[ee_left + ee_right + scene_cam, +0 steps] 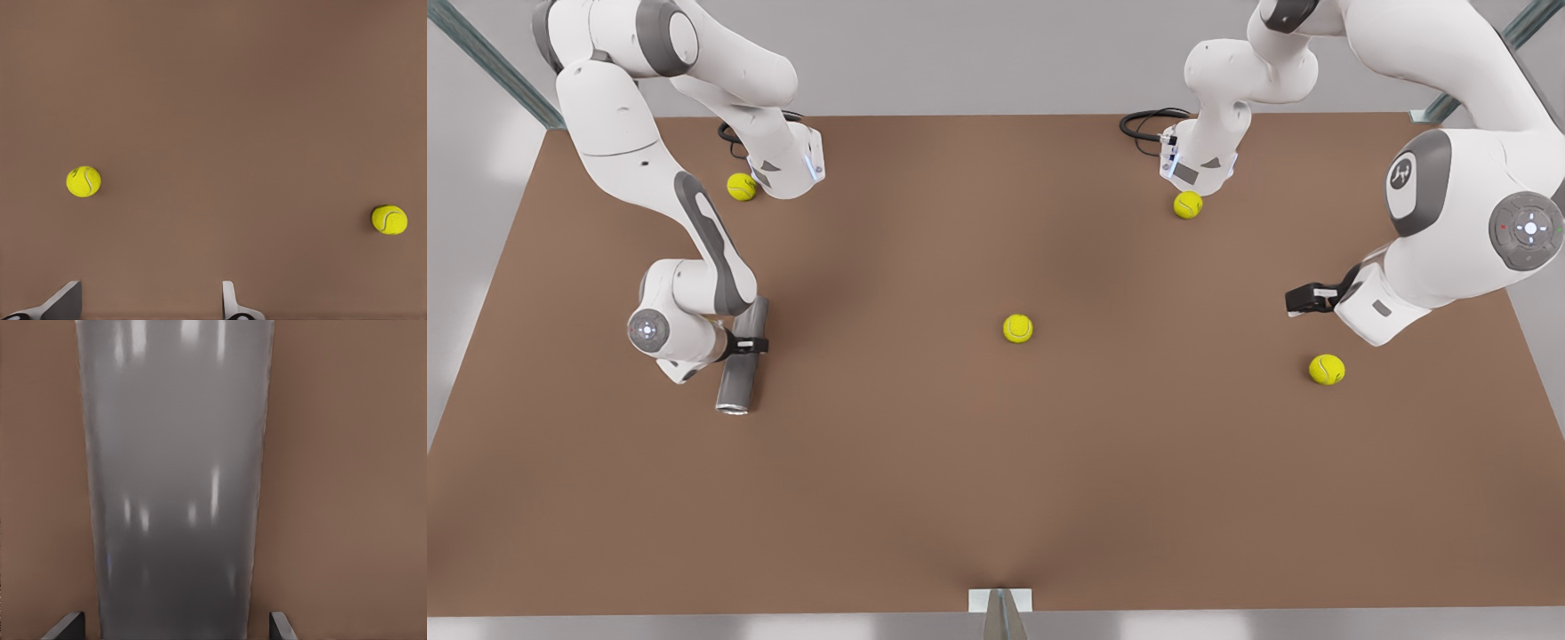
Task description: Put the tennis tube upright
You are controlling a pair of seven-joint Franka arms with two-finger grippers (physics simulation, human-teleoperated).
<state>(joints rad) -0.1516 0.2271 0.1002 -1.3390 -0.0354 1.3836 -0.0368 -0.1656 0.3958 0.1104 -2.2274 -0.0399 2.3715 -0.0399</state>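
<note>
The tennis tube (740, 373) is a grey cylinder lying flat on the brown table near the front view's left, its silvery rim (732, 409) at the near end. My right gripper (749, 345) straddles its middle from the side; in the right wrist view the tennis tube (177, 480) stands between the fingertips (67, 625), with a thin gap on each side, so my right gripper (175, 628) is open. At the front view's right my left gripper (1303, 299) hangs open above the table, and in the left wrist view my left gripper (148, 303) holds nothing.
Several yellow tennis balls lie loose: one mid-table (1017, 328), one at the near right (1327, 369), two by the arm bases (741, 187) (1187, 204). The left wrist view shows two balls (83, 181) (389, 219). Black cables (1147, 120) sit at the far edge.
</note>
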